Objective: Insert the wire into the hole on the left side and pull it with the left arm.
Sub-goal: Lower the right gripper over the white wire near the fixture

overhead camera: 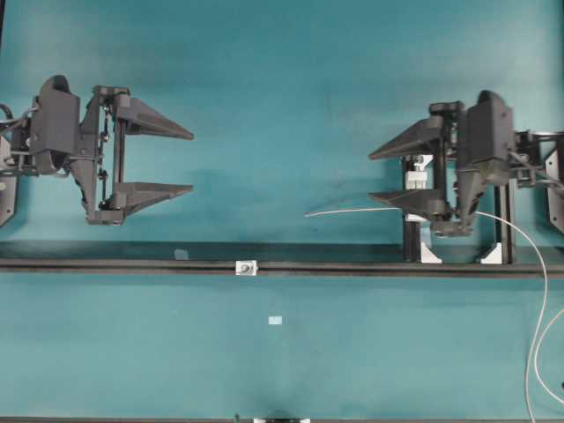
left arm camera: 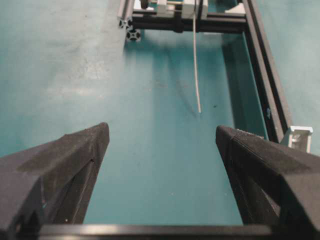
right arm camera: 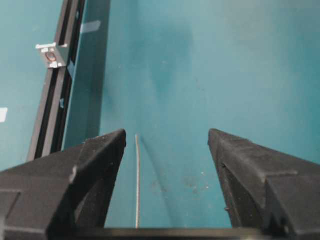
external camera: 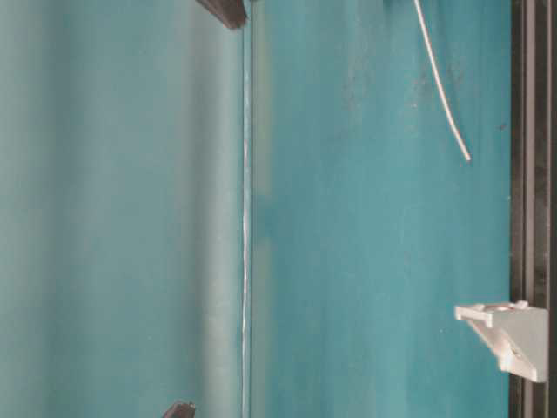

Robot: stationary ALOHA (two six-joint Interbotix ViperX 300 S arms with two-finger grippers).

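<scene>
1. Overhead, we see the left gripper [overhead camera: 192,161] spread wide and holding nothing, well away from the black rail [overhead camera: 132,264]
2. We find the right gripper [overhead camera: 370,176] likewise wide and empty, on the same side of the rail
3. We see the wire [overhead camera: 352,211] just beside the rail, its free end pointing toward the hole [overhead camera: 246,267], a white fitting on the rail

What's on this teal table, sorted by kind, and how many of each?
Black arm tools: 2 (left tool, right tool)
White wire: 1
Small white fitting with hole: 1
Long black rail: 1
Pale tape patches: 2 ()
Total: 7
</scene>
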